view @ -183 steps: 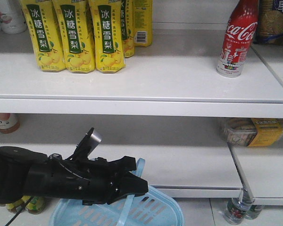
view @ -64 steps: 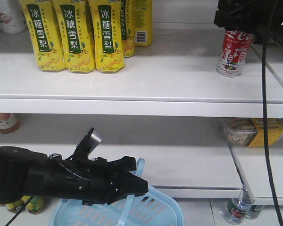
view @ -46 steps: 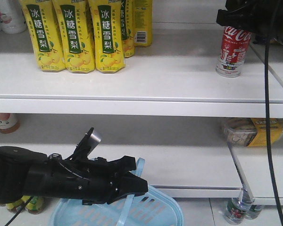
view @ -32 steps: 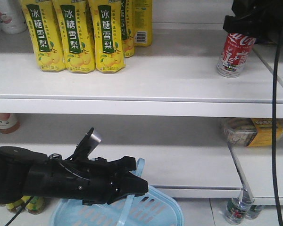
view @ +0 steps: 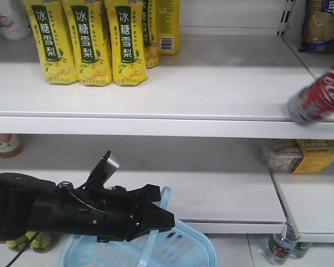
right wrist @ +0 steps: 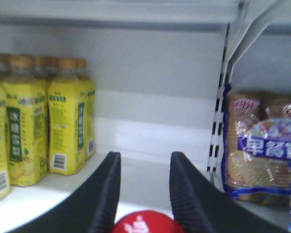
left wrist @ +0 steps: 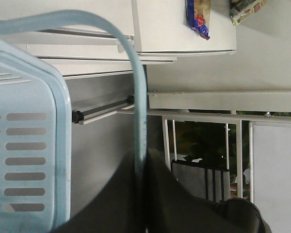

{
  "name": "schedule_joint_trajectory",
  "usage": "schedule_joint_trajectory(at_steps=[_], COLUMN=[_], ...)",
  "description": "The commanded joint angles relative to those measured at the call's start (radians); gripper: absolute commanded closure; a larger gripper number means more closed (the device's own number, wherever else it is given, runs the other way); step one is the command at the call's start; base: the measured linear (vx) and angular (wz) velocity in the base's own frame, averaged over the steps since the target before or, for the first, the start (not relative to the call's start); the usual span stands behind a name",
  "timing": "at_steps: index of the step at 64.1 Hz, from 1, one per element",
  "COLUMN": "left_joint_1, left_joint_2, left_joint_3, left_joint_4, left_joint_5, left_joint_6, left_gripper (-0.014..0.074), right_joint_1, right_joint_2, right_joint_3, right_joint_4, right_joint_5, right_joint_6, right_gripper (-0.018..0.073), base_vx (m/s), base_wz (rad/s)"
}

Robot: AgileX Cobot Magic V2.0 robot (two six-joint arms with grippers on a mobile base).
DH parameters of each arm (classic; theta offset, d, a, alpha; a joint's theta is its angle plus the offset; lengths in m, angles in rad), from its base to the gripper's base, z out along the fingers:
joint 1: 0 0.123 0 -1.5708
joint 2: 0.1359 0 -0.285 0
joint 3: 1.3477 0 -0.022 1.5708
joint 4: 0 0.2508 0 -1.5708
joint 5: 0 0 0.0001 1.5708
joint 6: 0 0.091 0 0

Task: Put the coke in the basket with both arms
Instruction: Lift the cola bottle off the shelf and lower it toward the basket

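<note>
Pale-blue basket (view: pixel 196 240): lowest and nearest in front view, below the lower shelf (view: pixel 222 194). Coke not in it yet.
L gripper (view: pixel 166 220): black, jaws pressed together on the basket's handle (left wrist: pixel 136 82); wrist cam shows the strap running straight into the dark jaws. No shift vs ~3 s back, still steadying the basket.
Coke (view: pixel 318 99): the big change. ~3 s ago upright at rear right of the upper shelf (view: pixel 211 89); 0.5 s ago on the shelf under the R arm. Now tilted and blurred, base over the shelf's front right corner, neck running off frame right.
R gripper (right wrist: pixel 145 165): gone from front view. Wrist cam shows jaws either side of the red bottle top, low in frame. Contact pts hidden, but tilt and lift suggest it's pinching the coke up near the neck.
Meaning: pick looks done, carry begun. Basket is well apart, down and left.
Risk: blur suggests a quick swing; slim bottle may slip, and the shelf lip is close.
Yellow bottles (view: pixel 89 44): back left of upper shelf, undisturbed.
Snack bag (right wrist: pixel 262 155): farthest, rear right.
</note>
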Motion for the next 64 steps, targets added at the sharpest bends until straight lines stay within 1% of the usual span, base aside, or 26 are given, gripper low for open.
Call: schedule_joint_trajectory(at_steps=[1,4,10,14,19,24,28,33,34,39,45,46,51,54,57,60,64], left_joint_1=[-0.005,-0.005,-0.005,-0.005,-0.005,-0.005,-0.005,-0.005,-0.005,-0.005,-0.005,-0.005,-0.005,-0.005,-0.005,-0.005,-0.005], left_joint_2=[-0.044,-0.044,-0.044,-0.044,-0.044,-0.044,-0.044,-0.044,-0.044,-0.044,-0.044,-0.044,-0.044,-0.044,-0.044,-0.044,-0.044], left_joint_3=[-0.022,-0.022,-0.022,-0.022,-0.022,-0.022,-0.022,-0.022,-0.022,-0.022,-0.022,-0.022,-0.022,-0.022,-0.022,-0.022,-0.022], left_joint_4=[-0.093,-0.093,-0.093,-0.093,-0.093,-0.093,-0.093,-0.093,-0.093,-0.093,-0.093,-0.093,-0.093,-0.093,-0.093,-0.093,-0.093], left_joint_5=[0.051,0.051,0.051,0.051,0.051,0.051,0.051,0.051,0.051,0.051,0.051,0.051,0.051,0.051,0.051,0.051,0.051], left_joint_6=[0.005,0.005,0.005,0.005,0.005,0.005,0.005,0.005,0.005,0.005,0.005,0.005,0.005,0.005,0.005,0.005,0.005], left_gripper=[0.0603,0.0603,0.0603,0.0603,0.0603,0.0603,0.0603,0.0603,0.0603,0.0603,0.0603,0.0603,0.0603,0.0603,0.0603,0.0603,0.0603], right_joint_1=[-0.001,-0.001,-0.001,-0.001,-0.001,-0.001,-0.001,-0.001,-0.001,-0.001,-0.001,-0.001,-0.001,-0.001,-0.001,-0.001,-0.001], right_joint_2=[-0.083,-0.110,-0.150,-0.170,-0.179,-0.180,-0.180,-0.180,-0.180,-0.177,-0.160,-0.154,-0.129,-0.104,-0.082,-0.052,-0.007], right_joint_3=[-0.034,-0.034,-0.034,-0.034,-0.029,-0.006,0.032,0.088,0.106,0.171,0.245,0.260,0.306,0.327,0.339,0.342,0.342], right_joint_4=[-0.008,-0.008,0.039,0.105,0.165,0.250,0.342,0.508,0.553,0.704,0.935,0.987,1.155,1.291,1.396,1.506,1.624], right_joint_5=[-0.047,-0.016,0.057,0.126,0.213,0.278,0.314,0.332,0.332,0.324,0.325,0.328,0.332,0.332,0.338,0.357,0.385], right_joint_6=[-0.008,-0.008,0.003,0.006,-0.005,-0.044,-0.084,-0.129,-0.148,-0.244,-0.360,-0.391,-0.532,-0.629,-0.709,-0.815,-0.911], right_gripper=[0.0565,0.0565,0.0565,0.0565,0.0565,0.0565,0.0565,0.0565,0.0565,0.0565,0.0565,0.0565,0.0565,0.0565,0.0565,0.0565,0.0565], base_vx=[0.00,0.00,0.00,0.00,0.00,0.00,0.00,0.00,0.00,0.00,0.00,0.00,0.00,0.00,0.00,0.00,0.00], base_wz=[0.00,0.00,0.00,0.00,0.00,0.00,0.00,0.00,0.00,0.00,0.00,0.00,0.00,0.00,0.00,0.00,0.00])
